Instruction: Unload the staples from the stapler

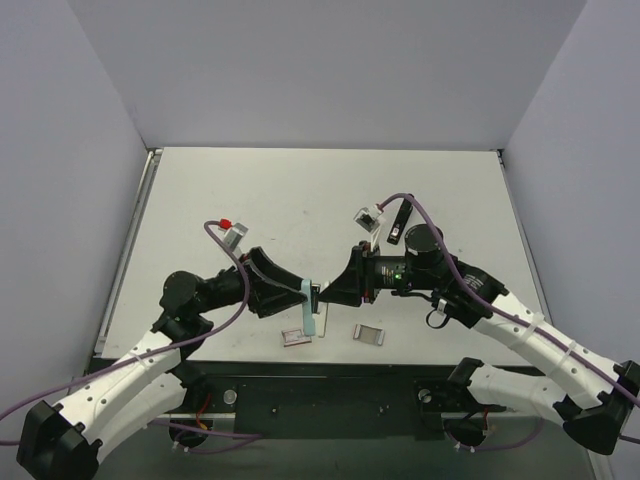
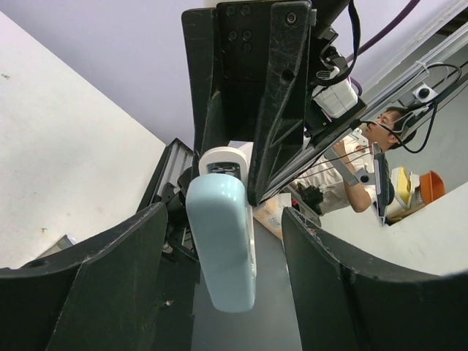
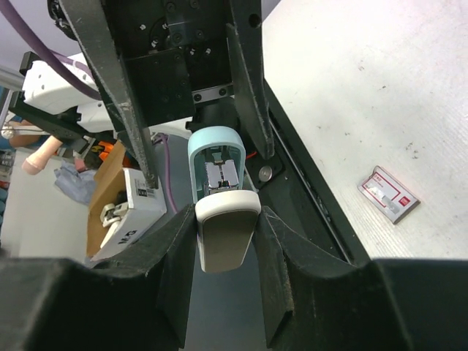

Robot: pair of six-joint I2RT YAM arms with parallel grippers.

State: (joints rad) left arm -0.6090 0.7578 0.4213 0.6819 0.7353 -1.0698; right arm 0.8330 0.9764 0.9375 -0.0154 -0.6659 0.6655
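The stapler is light blue with a white base, held in the air over the table's near edge between both arms. My right gripper is shut on its white base. The blue lid is swung open and a silvery metal magazine shows inside; I cannot make out separate staples. My left gripper is open, its fingers wide on either side of the blue lid and not touching it. In the top view the left gripper faces the right gripper.
Two small flat boxes lie near the table's front edge, one left of the stapler and one to its right. A red-and-white box shows in the right wrist view. A black bar lies further back. Purple cables loop off both wrists.
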